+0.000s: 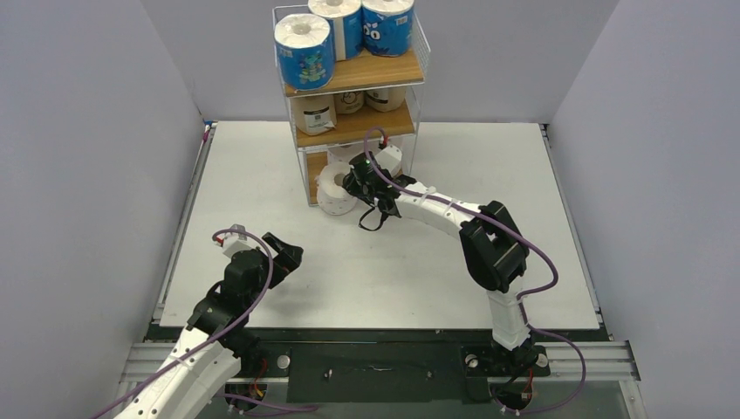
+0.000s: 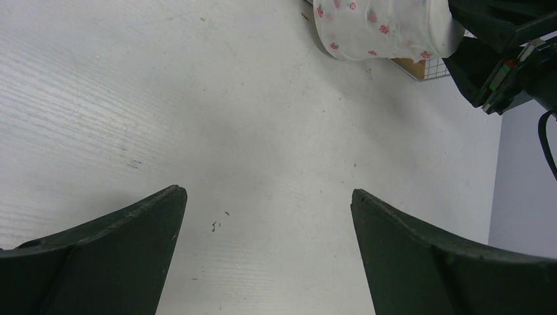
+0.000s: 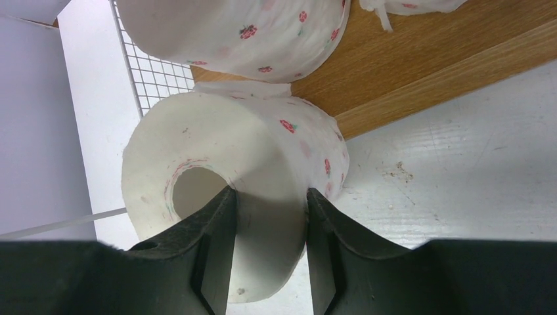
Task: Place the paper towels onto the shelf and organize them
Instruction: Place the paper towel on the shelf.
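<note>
the right gripper (image 3: 266, 243) is pinching the wall of a white roll (image 3: 263, 151): one of its fingers (image 3: 213, 249) reaches into the hollow core and the other presses the outside, a hold that probably suits a roll too fat to span whole. the roll is upright with the core facing up, right at the front lip of the bottom board (image 3: 427, 59) of the shelf (image 1: 366, 74), seemingly lined up to be slid in; whether it rests on the table (image 2: 197, 98) or is lifted i cannot tell. just beyond the hand, on that board, sits a second white roll (image 3: 243, 33), and further on is the edge of what seems a third (image 3: 414, 5), so three white ones by my count. above the hand the middle tier carries three tan rolls (image 1: 316, 113) and the top tier three blue rolls (image 1: 304, 48), one kind to each tier, which looks like the sorting intended. well apart on the other side, the left gripper (image 2: 266, 216) hangs over bare table with its jaws spread wide, holding nothing. this looks like the final placement.
</note>
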Controlling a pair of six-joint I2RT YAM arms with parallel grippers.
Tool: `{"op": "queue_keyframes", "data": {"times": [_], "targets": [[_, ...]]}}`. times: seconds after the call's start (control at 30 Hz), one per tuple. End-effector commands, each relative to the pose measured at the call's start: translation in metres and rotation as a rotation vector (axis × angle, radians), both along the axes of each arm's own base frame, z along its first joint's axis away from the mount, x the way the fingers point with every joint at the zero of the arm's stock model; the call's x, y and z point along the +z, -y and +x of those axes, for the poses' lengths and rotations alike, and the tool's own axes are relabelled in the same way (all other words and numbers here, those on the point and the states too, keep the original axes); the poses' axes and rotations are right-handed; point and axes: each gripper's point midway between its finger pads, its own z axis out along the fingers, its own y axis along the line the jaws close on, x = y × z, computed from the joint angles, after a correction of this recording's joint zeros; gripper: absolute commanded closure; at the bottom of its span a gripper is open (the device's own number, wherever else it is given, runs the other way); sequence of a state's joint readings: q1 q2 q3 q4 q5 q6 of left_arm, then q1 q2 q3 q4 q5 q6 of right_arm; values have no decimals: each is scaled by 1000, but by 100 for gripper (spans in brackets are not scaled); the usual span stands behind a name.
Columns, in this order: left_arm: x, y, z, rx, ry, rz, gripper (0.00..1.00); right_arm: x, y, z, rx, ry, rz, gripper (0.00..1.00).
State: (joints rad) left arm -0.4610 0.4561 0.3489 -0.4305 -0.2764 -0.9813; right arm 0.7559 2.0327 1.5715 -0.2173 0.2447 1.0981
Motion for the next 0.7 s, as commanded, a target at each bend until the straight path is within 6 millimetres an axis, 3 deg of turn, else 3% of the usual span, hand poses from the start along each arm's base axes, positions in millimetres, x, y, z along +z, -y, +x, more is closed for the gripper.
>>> {"op": "queue_keyframes", "data": {"times": [0.0,0.33,0.67], "targets": [[9,0,3,4,23,-12,4,20,-15,-5,-4,21,74,73],[9,-2,1,9,20,-7,4,34,-18,-1,-31,49,110,73],[7,-2,-1,8,12,-10,4,19,-24,0,-10,12,107,67]]}}
